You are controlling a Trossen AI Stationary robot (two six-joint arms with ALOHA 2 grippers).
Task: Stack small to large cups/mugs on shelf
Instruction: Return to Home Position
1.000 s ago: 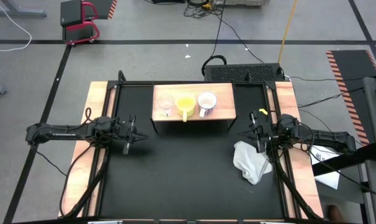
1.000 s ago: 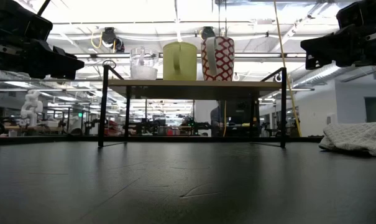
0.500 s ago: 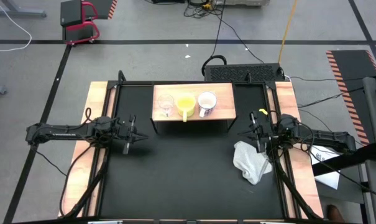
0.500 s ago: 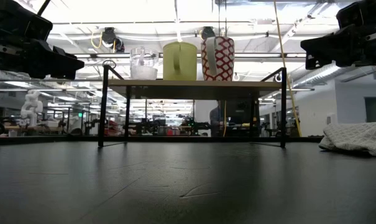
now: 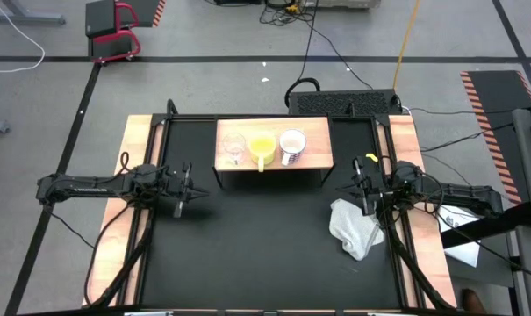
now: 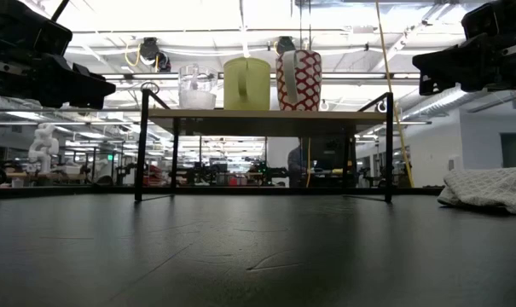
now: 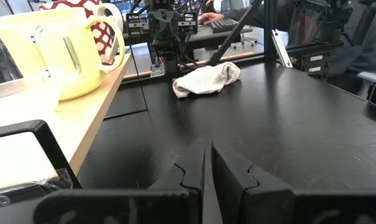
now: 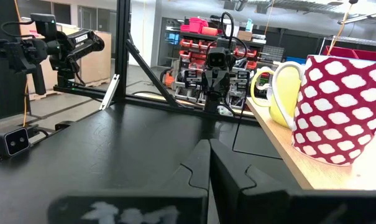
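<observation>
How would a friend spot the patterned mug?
Find the wooden shelf at the back of the black table. On top, the patterned mug is at the right end of the row, beside the yellow mug. Only it is red and white.

L gripper point(image 5: 192, 190) & R gripper point(image 5: 352, 186) hover wide apart, facing inward; fingers look closed.

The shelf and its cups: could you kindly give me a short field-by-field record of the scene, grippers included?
left gripper: shut, empty, away from the shelf
right gripper: shut, empty, away from the shelf
shelf top, left to right in the high view: clear glass cup, yellow mug, red-and-white patterned mug
cup posture: all upright, in one row
white cloth: crumpled on the table, near the right gripper
</observation>
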